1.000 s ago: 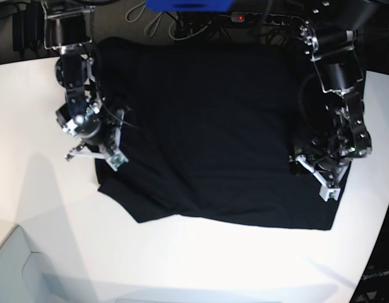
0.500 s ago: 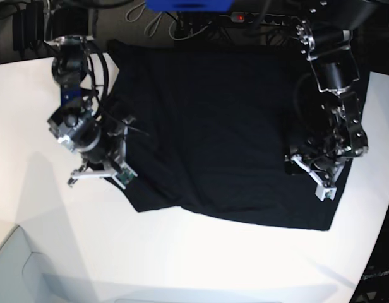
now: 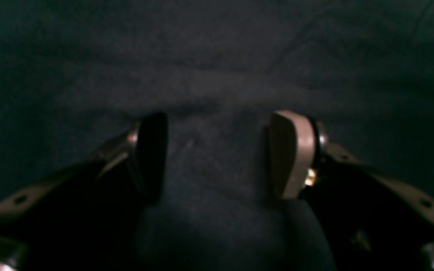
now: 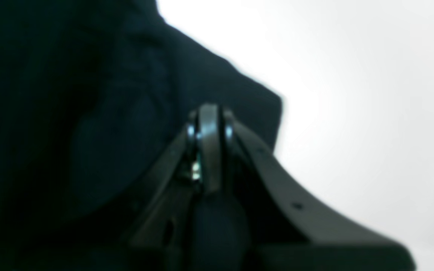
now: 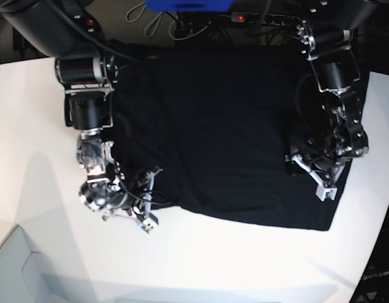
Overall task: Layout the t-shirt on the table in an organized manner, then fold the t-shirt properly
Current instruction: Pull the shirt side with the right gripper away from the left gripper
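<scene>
The wrinkly black cloth t-shirt (image 5: 220,132) lay spread toward the far edge of the smooth white tabletop (image 5: 49,252). The right gripper (image 4: 209,124) was pinched together on 1 cloth edge; the left gripper (image 3: 217,154) stood apart over fabric. A thin pinch could slip under tension, bunching that side again.

black t-shirt (image 5: 213,132) flat, mostly spread, on the white table (image 5: 43,189)
</scene>
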Tool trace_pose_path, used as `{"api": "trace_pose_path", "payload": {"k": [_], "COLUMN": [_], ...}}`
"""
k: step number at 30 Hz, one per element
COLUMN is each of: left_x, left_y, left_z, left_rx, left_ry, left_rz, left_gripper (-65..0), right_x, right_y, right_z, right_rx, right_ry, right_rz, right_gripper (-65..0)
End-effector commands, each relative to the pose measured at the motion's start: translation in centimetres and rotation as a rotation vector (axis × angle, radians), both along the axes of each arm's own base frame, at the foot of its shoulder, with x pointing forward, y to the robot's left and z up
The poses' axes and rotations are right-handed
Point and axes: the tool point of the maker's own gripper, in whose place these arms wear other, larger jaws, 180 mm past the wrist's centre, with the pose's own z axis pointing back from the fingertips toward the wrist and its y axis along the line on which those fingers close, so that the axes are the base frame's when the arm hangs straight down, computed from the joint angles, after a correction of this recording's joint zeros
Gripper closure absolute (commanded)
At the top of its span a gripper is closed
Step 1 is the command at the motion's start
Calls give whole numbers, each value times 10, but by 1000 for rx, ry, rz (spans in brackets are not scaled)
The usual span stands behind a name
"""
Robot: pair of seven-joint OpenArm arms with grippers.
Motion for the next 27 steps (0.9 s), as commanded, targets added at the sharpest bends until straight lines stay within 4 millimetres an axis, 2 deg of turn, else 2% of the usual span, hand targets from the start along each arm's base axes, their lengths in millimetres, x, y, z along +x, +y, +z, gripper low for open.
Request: {"api": "trace_pose_path", "payload": {"k": [1, 4, 7, 10, 15, 20, 22, 25, 27], "left_x": [9, 8, 2, 0, -2, -2, -2, -2, -2], "left_y": [5, 6, 6, 5, 5, 5, 5, 5, 5], "left_z": [13, 12, 6, 4, 1, 1, 1, 1, 1], "left_rx": [6, 5, 6, 5, 10, 10, 10, 10, 10], "left_ry": [-39, -38, -21, -16, -7, -5, -5, -5, -5], "left_rz": [5, 8, 8, 7, 2, 5, 5, 8, 8], "left_gripper": [-415, -415, -415, -415, -415, -415, -415, -415, -415], "right_x": [15, 15, 17, 29, 62, 93, 103, 109, 109], "right_y": [-1, -5, -1, -10, -28, -52, -70, -84, -81], "right_z": [13, -4, -14, -15, 13, 49, 64, 80, 79], "right_rx": [14, 62, 142, 198, 185, 15, -70, -153, -150], "right_ry": [-35, -6, -13, -88, -305, -520, -608, -693, -683], "right_rz": [-4, -5, -3, -73, -144, -172, -228, -288, -287], "right_gripper": [-14, -15, -18, -18, -18, -19, -19, -19, -19]}}
